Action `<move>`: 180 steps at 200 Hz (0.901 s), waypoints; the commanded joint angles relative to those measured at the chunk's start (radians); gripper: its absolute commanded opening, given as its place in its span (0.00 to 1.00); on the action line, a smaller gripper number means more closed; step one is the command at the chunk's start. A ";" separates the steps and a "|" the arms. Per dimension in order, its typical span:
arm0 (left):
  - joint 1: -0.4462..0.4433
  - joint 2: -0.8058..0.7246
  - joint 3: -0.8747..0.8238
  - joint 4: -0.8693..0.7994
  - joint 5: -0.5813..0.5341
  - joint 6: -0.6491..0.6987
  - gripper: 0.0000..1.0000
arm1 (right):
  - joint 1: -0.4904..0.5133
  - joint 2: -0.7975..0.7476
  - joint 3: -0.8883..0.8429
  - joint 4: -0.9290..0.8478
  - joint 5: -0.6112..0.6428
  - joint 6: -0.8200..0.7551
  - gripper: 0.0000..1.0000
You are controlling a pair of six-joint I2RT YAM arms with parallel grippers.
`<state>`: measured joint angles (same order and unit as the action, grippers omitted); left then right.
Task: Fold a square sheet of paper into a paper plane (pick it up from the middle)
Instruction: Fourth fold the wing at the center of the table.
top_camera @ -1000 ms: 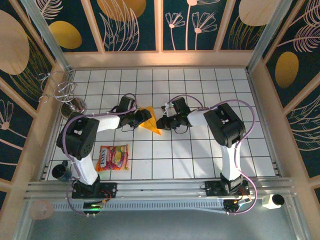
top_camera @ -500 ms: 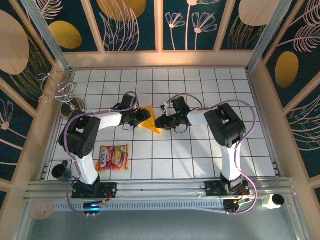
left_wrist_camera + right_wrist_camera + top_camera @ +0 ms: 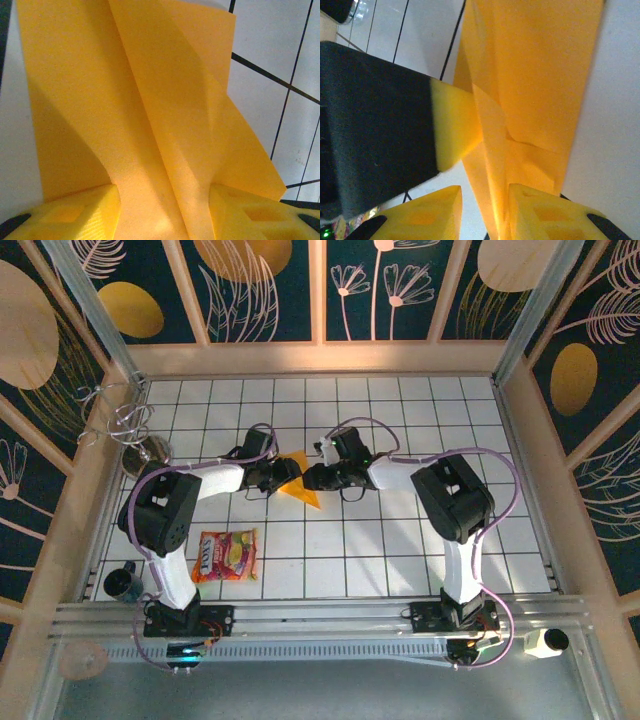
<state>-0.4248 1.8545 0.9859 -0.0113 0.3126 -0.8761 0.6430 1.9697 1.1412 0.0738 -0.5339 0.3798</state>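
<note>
Paper [image 3: 308, 495]: orange-yellow, folded (pointed), on desk [image 3: 400, 540]
Left jaws: spread astride it
Right jaws: slightly apart around its fold

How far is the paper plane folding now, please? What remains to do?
Done: the paper is folded into a creased, pointed shape. In hand: the left gripper and the right gripper both straddle it, jaws open. Remaining: probably the final narrowing folds.
</note>
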 commanded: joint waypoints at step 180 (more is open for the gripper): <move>0.008 0.052 -0.018 -0.116 -0.058 -0.009 0.50 | 0.037 0.096 0.086 -0.066 0.050 -0.094 0.19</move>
<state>-0.4229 1.8561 0.9878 -0.0143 0.3050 -0.8799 0.6754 2.0453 1.2057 0.0181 -0.4610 0.3092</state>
